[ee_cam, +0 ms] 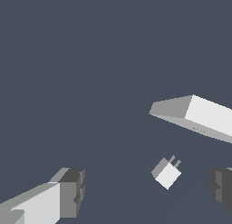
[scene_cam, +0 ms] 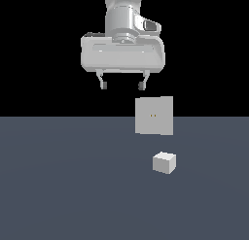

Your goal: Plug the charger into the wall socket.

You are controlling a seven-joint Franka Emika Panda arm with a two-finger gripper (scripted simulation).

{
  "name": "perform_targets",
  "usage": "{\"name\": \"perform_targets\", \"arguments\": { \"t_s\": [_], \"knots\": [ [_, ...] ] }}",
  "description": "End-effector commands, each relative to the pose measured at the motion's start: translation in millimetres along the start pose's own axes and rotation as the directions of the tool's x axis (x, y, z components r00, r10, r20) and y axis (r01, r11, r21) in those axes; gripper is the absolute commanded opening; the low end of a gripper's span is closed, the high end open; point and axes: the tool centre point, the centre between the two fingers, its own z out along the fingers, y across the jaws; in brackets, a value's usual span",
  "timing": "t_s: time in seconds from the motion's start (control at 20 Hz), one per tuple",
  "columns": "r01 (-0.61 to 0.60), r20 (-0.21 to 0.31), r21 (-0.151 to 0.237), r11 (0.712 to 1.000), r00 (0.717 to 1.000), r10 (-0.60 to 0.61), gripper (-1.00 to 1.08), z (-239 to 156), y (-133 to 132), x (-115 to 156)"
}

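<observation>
The charger (scene_cam: 164, 162) is a small off-white cube lying on the dark floor, in front of the wall socket. In the wrist view the charger (ee_cam: 166, 173) shows two short prongs on one side. The wall socket (scene_cam: 154, 116) is a flat upright light-grey square panel with two tiny dark holes at its centre; it also shows in the wrist view (ee_cam: 199, 116), seen from above. My gripper (scene_cam: 122, 83) hangs high above the floor, to the exterior view's left of the socket, open and empty. Its fingertips (ee_cam: 68, 191) frame the wrist view.
The dark grey floor (scene_cam: 63, 185) spreads all around the two things. Behind it is a black background. Nothing else stands in view.
</observation>
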Motion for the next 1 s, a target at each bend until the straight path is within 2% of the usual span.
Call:
{"name": "perform_targets", "arguments": {
  "t_s": [0.0,0.5,0.95],
  "knots": [
    [0.0,0.0,0.0,1.0,1.0,0.0,1.0,0,0,0],
    [-0.054,-0.027,-0.009,0.998,0.998,0.054,1.0,8,8,-6],
    [-0.196,-0.1,-0.026,0.98,0.976,0.192,1.0,29,26,-22]
  ]
}}
